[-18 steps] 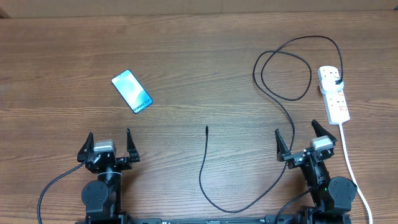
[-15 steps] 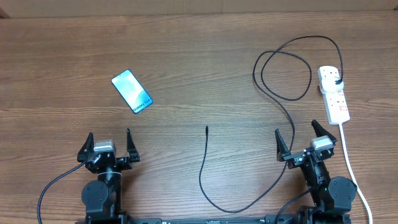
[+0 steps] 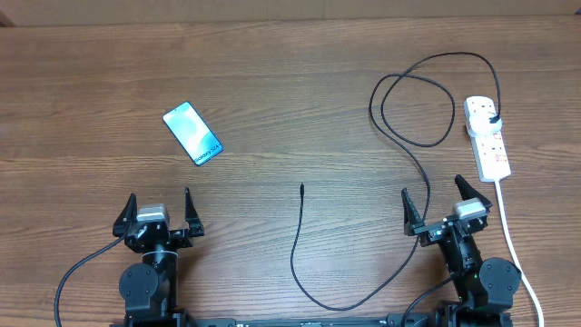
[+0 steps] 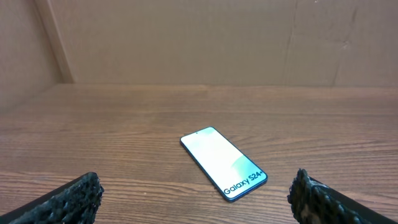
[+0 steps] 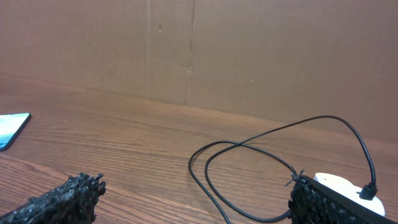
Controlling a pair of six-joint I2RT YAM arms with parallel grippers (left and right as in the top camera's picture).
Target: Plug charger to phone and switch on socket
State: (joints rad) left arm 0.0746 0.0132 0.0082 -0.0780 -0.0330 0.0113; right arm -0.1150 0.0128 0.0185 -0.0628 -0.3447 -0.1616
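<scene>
**Overhead view.** Both arms sit folded at the near edge of the wooden surface [image 3: 272, 82], pincers pointing away from their bases. The left pincer [image 3: 159, 202] and the right pincer [image 3: 433, 193] are both released, jaws spread wide, holding nothing. The phone [image 3: 192, 133] lies flat and askew, screen up, beyond the left pincer and apart from it. The charger [image 3: 295, 250] runs between the arms. Its connector tip [image 3: 301, 188] lies free on the wood, and its plug [image 3: 491, 118] sits in the socket [image 3: 487, 138], which lies just beyond the right pincer, to its right.

**Left wrist view.** The phone [image 4: 223, 163] lies ahead, between the spread fingers [image 4: 65, 199], touching neither.

**Right wrist view.** The charger [image 5: 249, 144] loops ahead of the open fingers [image 5: 62, 199]. The socket [image 5: 339, 183] shows behind the right finger, and the phone [image 5: 12, 127] at the far left edge.
</scene>
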